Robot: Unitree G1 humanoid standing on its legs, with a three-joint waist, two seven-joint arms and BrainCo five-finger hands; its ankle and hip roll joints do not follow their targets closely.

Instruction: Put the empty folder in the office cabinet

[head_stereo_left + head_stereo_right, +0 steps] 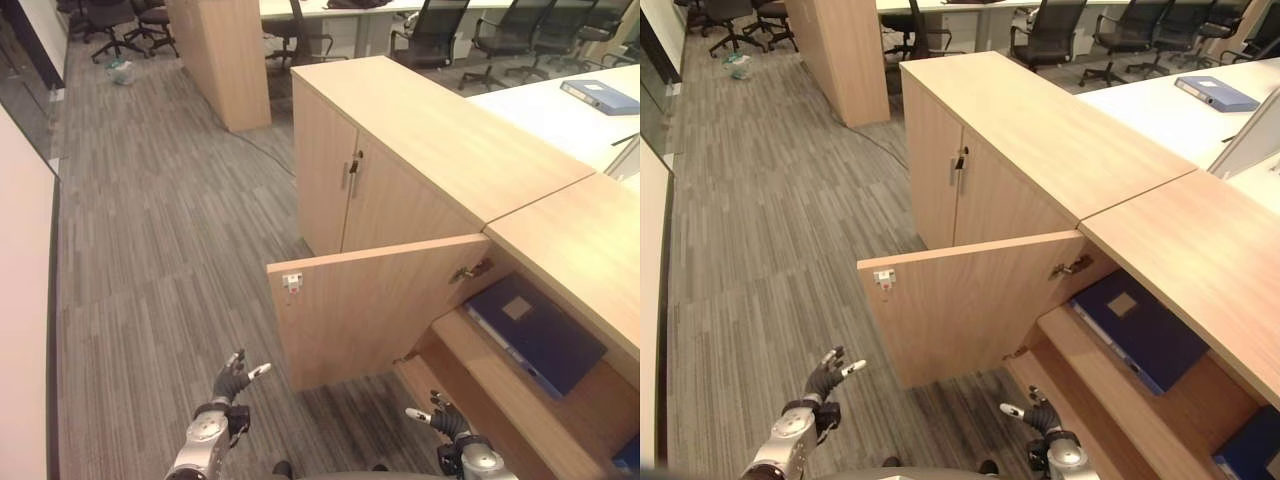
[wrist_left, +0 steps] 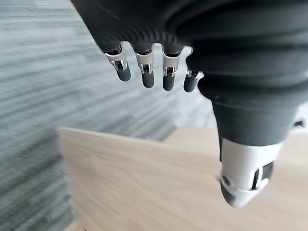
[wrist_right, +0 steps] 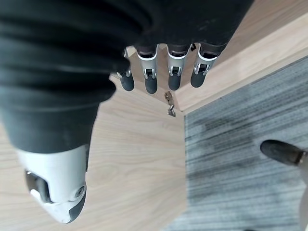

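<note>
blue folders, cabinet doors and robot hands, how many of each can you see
blue folders: 3 (one on the upper shelf, one on the white desk, one corner low in the cabinet)
cabinet doors: 3 (one open, two shut)
robot hands: 2 (left hand, right hand)
total: 8

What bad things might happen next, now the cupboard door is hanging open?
The open wooden cabinet door sticks out over the floor between the left hand and right hand, so an arm might bump it. The dark blue folder lies at a slant on the wooden shelf, so the closing door might catch it.
</note>
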